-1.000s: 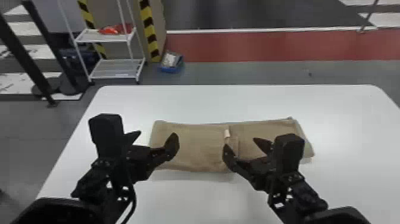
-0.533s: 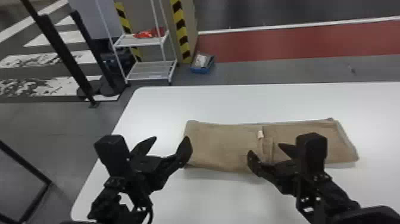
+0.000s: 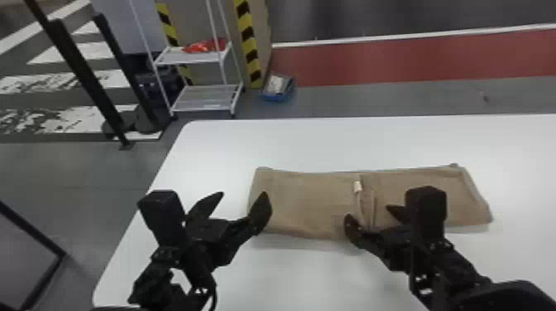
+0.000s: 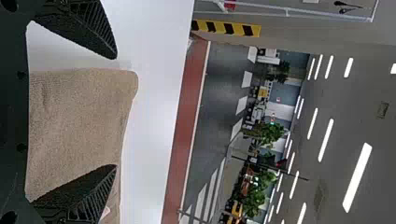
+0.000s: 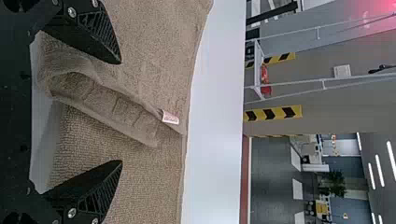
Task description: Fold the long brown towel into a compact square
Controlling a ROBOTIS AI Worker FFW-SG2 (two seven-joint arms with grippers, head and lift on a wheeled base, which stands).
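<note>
Left end effector [image 3: 243,194] and right end effector [image 3: 369,211] wide, brown towel [image 3: 306,202] partly out of sight behind both.

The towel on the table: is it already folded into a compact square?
No, the towel lies as a long strip across the table, much wider than it is deep.

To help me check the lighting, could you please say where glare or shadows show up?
Head view: soft shadow on the table along the near edge of the towel; left wrist view: bright ceiling lights; right wrist view: red glow in one corner.
</note>
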